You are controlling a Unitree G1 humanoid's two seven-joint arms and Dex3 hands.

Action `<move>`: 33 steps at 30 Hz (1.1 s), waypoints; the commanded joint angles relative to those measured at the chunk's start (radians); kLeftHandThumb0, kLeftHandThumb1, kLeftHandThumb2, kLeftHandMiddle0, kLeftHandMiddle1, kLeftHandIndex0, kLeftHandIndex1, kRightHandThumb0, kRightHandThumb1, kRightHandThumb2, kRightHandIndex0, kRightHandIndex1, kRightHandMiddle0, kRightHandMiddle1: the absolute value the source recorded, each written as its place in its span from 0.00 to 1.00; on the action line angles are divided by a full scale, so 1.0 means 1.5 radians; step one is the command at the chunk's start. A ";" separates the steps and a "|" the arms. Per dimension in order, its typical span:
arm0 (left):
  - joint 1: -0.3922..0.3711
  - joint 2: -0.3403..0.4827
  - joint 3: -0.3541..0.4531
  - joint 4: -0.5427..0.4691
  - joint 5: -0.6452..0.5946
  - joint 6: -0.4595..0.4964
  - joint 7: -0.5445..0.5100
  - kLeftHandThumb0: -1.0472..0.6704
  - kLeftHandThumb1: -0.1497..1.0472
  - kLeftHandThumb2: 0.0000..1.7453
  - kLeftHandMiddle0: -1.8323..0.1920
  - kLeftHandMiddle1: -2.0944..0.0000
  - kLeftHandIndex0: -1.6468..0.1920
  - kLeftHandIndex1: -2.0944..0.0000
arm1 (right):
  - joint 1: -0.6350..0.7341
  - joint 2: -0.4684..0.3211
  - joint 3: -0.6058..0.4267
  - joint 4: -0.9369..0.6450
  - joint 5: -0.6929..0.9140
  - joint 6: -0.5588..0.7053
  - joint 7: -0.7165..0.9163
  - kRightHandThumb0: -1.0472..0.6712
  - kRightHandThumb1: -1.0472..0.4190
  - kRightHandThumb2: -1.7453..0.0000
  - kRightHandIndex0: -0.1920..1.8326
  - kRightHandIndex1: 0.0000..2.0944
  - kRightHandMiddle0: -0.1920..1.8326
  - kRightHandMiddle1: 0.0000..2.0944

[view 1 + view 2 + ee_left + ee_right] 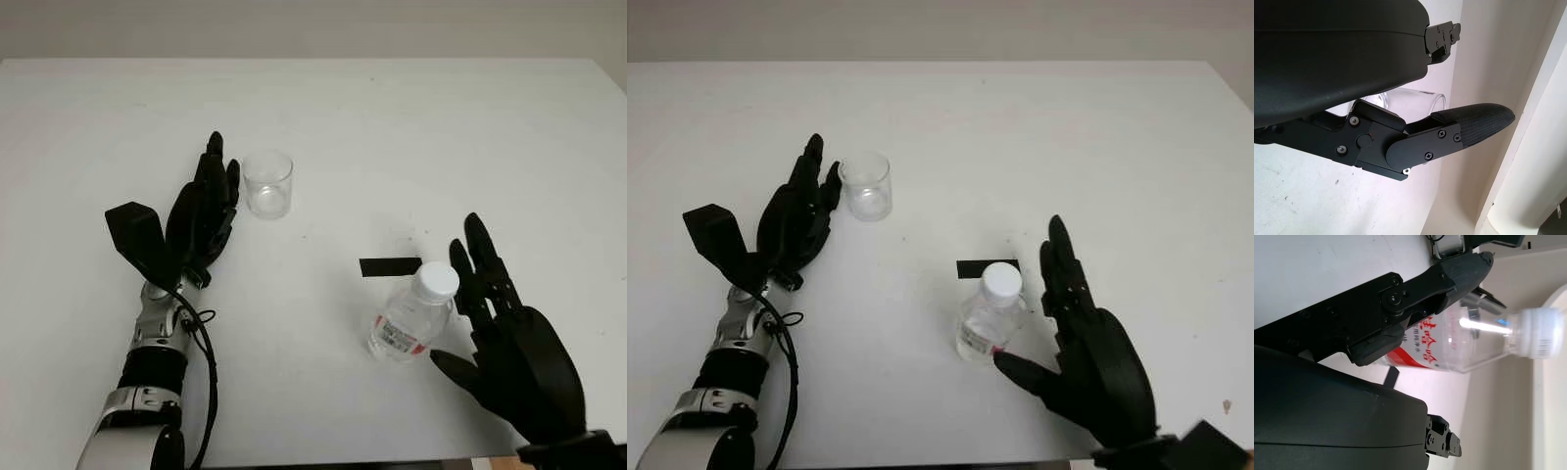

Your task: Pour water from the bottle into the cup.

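Clear bottle (411,319) upright just beside open right hand (509,343), cup (267,183) beside open left hand (201,215)

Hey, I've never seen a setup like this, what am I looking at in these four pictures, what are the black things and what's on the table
The black things are the two hands of a humanoid robot. Two pictures come from cameras in its head, looking down at a white table. The other two come from cameras at its wrists, so each hand looms large there.

On the table stand an empty clear cup and a clear water bottle with a white cap and a red and white label. A small black strip lies just behind the bottle.

The left hand is open beside the cup. The right hand is open beside the bottle, not yet gripping it. Nothing is held.
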 commanded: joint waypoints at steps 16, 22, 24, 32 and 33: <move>-0.013 -0.004 0.000 0.017 0.003 -0.025 0.004 0.12 1.00 0.43 0.98 0.97 1.00 0.99 | -0.145 -0.022 0.052 0.095 -0.028 0.010 0.046 0.12 0.15 0.97 0.00 0.00 0.00 0.00; -0.019 -0.007 0.002 0.027 -0.002 -0.027 0.002 0.12 1.00 0.42 0.98 0.97 1.00 0.99 | -0.148 -0.012 0.051 0.088 -0.012 0.002 0.044 0.24 0.17 0.97 0.14 0.20 0.13 0.31; -0.020 -0.008 0.002 0.029 -0.001 -0.027 0.004 0.12 1.00 0.42 0.98 0.97 1.00 0.99 | -0.149 -0.007 0.055 0.086 -0.020 -0.006 0.034 0.33 0.13 0.96 0.23 0.70 0.18 0.76; -0.018 -0.007 0.002 0.026 0.001 -0.029 0.007 0.12 1.00 0.42 0.98 0.97 1.00 0.99 | -0.136 0.010 0.075 0.058 -0.101 0.010 -0.045 0.37 0.00 0.81 0.99 1.00 0.78 1.00; -0.018 -0.007 0.002 0.026 0.001 -0.029 0.008 0.12 1.00 0.42 0.98 0.97 1.00 0.99 | -0.135 0.012 0.075 0.054 -0.101 0.016 -0.049 0.37 0.00 0.77 1.00 1.00 0.87 1.00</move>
